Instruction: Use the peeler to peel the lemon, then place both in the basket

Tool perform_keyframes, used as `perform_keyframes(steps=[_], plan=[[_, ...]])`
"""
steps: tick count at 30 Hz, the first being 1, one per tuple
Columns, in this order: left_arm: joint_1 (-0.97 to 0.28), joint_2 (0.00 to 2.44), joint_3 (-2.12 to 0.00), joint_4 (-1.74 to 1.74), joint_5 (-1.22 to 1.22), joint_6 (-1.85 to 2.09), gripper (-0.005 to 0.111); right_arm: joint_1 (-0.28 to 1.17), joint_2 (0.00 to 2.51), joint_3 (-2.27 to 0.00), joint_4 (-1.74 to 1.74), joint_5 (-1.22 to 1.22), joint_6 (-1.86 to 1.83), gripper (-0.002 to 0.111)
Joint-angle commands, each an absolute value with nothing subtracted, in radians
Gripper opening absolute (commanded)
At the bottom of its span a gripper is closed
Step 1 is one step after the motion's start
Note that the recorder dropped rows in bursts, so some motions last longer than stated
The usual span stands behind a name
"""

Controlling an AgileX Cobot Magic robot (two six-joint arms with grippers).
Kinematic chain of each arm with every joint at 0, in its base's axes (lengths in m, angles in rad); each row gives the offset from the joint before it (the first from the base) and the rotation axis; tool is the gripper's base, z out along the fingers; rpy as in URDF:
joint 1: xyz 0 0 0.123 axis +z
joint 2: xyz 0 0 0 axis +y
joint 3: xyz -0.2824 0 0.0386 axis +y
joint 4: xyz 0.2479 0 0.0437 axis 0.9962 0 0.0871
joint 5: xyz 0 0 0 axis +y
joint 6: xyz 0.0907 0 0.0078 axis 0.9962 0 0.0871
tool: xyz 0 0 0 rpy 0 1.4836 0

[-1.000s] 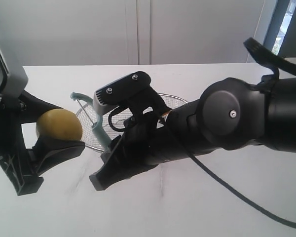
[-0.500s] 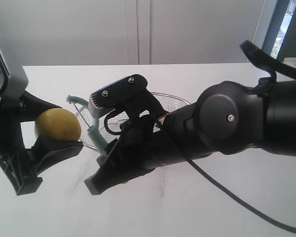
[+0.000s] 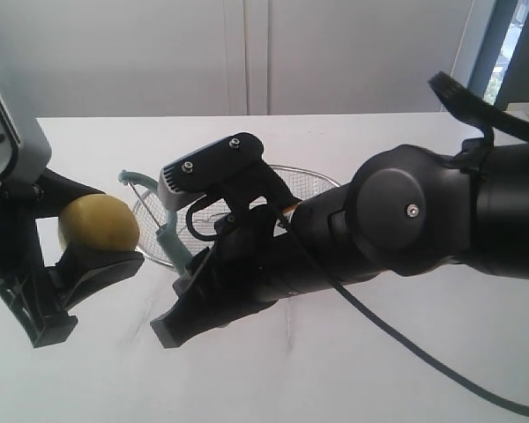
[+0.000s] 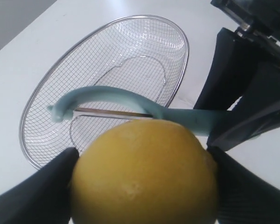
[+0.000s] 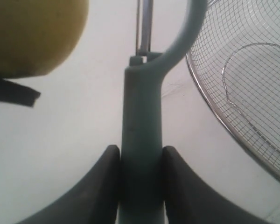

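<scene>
left fingers [image 4: 32, 196] pinch the small round yellow lemon [image 3: 98, 224] above the white desk [image 3: 115, 379]; right fingers [image 5: 98, 186] clamp the pale teal plastic peeler [image 5: 142, 140] by its handle, its blade near the lemon, beside the silver wire-mesh basket [image 4: 187, 49].

The peeler [image 3: 174, 247] has slid a little farther out from the basket [image 3: 313, 174] toward the lemon [image 3: 98, 223], and the lemon itself has edged slightly away from the basket too.

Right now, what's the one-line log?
left gripper: shut on round yellow lemon | right gripper: shut on pale teal peeler | silver mesh basket: empty
</scene>
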State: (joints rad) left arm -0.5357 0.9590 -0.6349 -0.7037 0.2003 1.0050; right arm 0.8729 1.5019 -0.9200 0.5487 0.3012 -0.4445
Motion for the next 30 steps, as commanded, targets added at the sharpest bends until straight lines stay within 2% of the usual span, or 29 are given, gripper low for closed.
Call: perform_keyframes(steps=[1,13,30], plan=[[-0.543,0.955,-0.629,-0.716,0.179,0.995,0.0,0.876,1.497,-0.916,0.548,0.291,-0.438,0.0],[-0.543,0.955,-0.629,-0.716,0.175,0.986,0.0,0.876,1.483,-0.916,0.548,0.291,-0.421,0.0],[-0.543,0.955,-0.629,-0.716,0.178,0.976,0.0,0.876,1.283,-0.916,0.532,0.346,-0.419,0.0]])
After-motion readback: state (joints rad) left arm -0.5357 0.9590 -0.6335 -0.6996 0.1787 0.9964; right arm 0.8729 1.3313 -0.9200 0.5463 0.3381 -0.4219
